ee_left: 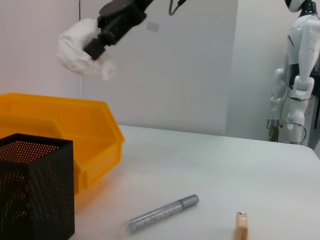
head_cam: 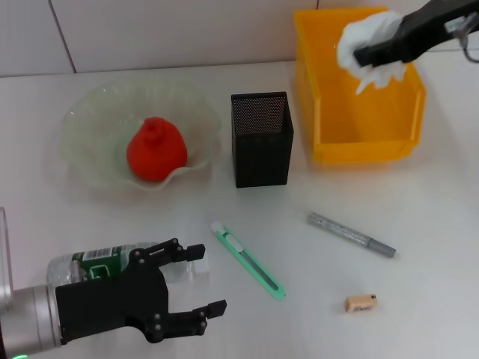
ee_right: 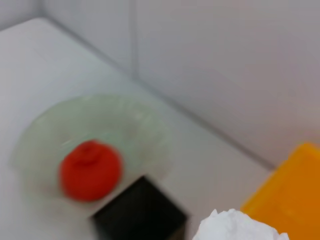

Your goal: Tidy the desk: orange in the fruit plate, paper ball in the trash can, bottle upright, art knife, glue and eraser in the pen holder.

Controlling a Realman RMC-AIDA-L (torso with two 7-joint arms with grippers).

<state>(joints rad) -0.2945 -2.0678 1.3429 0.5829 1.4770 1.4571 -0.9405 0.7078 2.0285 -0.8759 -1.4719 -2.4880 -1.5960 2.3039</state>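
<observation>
Nearest the head camera, at the lower left of the frame, the left tool (head_cam: pixel 200 280) is hovering with its fingers spread wide and gripping nothing. It is partly hiding the bottle (head_cam: pixel 90 265), which is lying on its side on the bench (head_cam: pixel 434 224), its long axis running left to right; part of its middle is being cut off from view by the arm.

At the upper right, the right tool (head_cam: pixel 367 54) is clamping the paper ball (head_cam: pixel 359 37) above the yellow trash can (head_cam: pixel 359 146); one fingertip is showing in front of the ball.

The orange (head_cam: pixel 156 149) is sitting in the fruit plate (head_cam: pixel 90 149) at the upper left, just left of the black mesh pen holder (head_cam: pixel 261 138).

Below the holder, the green art knife (head_cam: pixel 248 260) is lying diagonally from upper left to lower right. To its right, the grey glue (head_cam: pixel 350 234) is slanting the same way. The eraser (head_cam: pixel 361 303) is lying near the lower right, well apart from the holder.

In the right wrist view everything but the paper ball is looking blurred.
</observation>
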